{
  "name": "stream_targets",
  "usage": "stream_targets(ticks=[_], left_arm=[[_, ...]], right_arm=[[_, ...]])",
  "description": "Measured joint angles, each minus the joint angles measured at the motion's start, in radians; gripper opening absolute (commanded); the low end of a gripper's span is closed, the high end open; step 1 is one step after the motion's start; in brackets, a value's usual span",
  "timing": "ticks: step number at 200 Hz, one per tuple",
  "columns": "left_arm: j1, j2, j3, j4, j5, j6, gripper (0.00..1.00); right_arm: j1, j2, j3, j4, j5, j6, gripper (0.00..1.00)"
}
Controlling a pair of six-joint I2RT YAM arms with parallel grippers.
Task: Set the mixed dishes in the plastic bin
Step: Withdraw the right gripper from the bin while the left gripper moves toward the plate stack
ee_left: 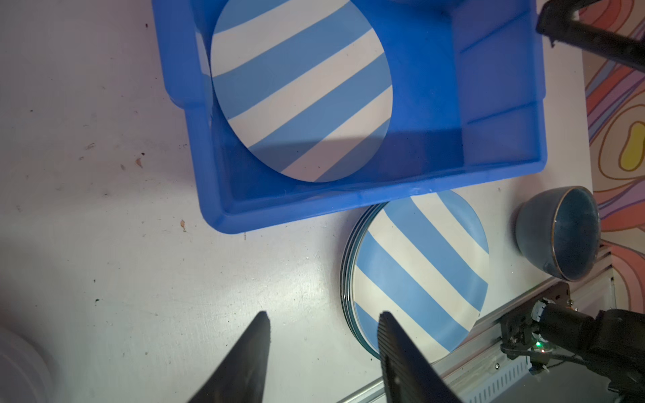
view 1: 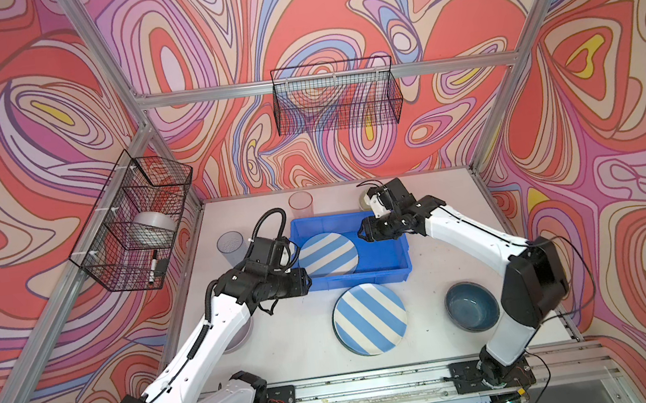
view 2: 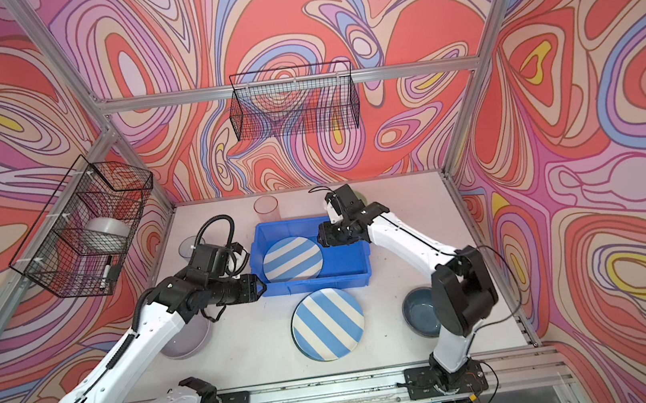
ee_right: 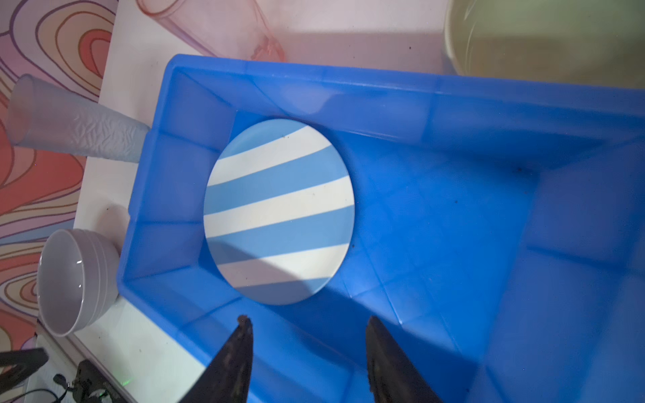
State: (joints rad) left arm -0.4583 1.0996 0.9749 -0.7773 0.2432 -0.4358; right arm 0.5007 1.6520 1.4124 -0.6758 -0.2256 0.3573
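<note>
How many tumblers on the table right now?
2. Pink tumbler stands behind the blue bin; clear blue tumbler stands left of the bin. Both outside it; no others visible.

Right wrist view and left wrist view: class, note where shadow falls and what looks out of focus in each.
Right wrist view: a hard-edged shadow crosses part of the striped plate and the floor of the blue bin; the pale green bowl is soft and blurred. Left wrist view: the same plate is partly shaded too, while the dark blue bowl looks fairly sharp.
</note>
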Motion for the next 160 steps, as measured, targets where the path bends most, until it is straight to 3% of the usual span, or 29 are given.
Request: stream_targets(ticks=[109,160], left_arm=[[-0.256,-0.089,-0.19,0.059,-0.073,-0.187,0.42],[-0.344,-0.034,-0.223,0.167,-0.106,-0.264,0.39]], right_arm=[[0.0,-0.443,-0.45,-0.105,-0.138,0.033,0.48],[0.0,-0.489,-0.579,-0.103,-0.15,0.088,0.47]])
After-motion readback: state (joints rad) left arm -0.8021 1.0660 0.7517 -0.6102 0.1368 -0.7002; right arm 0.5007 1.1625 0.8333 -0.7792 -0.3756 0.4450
